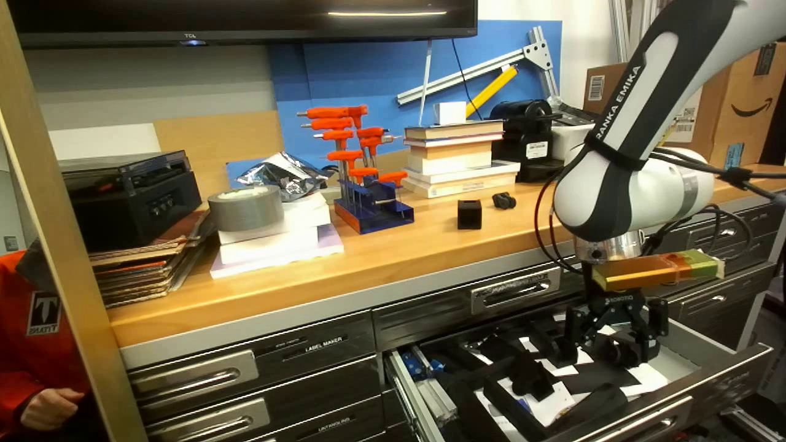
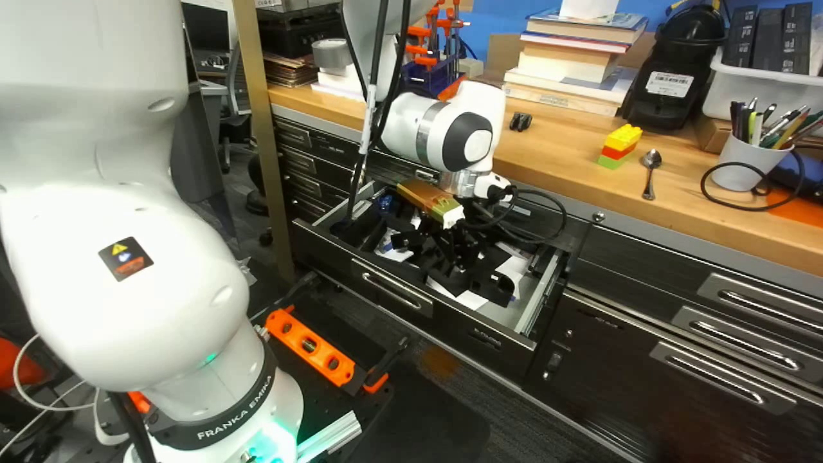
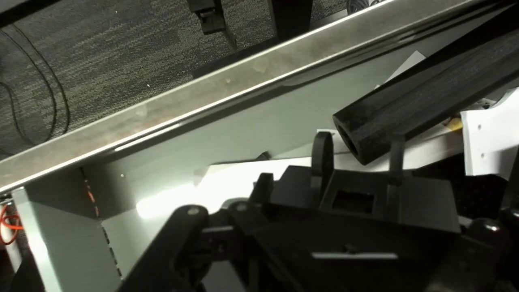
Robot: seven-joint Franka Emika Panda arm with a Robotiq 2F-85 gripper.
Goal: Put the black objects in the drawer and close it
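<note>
The gripper (image 1: 608, 355) is pinching a black bracket (image 3: 357, 182) over the right half of the drawer (image 2: 450, 325), probably because the left half is looking more crowded; whether the bracket is touching anything beneath isn't showing. The drawer is standing open, presumably for loading from above. A black cube (image 1: 470, 216) and a small black piece (image 1: 505, 201) are sitting on the far counter (image 1: 381, 252).

Both exterior views look down from farther off, before opposite ends of the wide shallow grey metal drawer (image 2: 463, 331), which all three share; the wrist view faces steeply down close above, towards its front rim (image 3: 227, 83).
</note>
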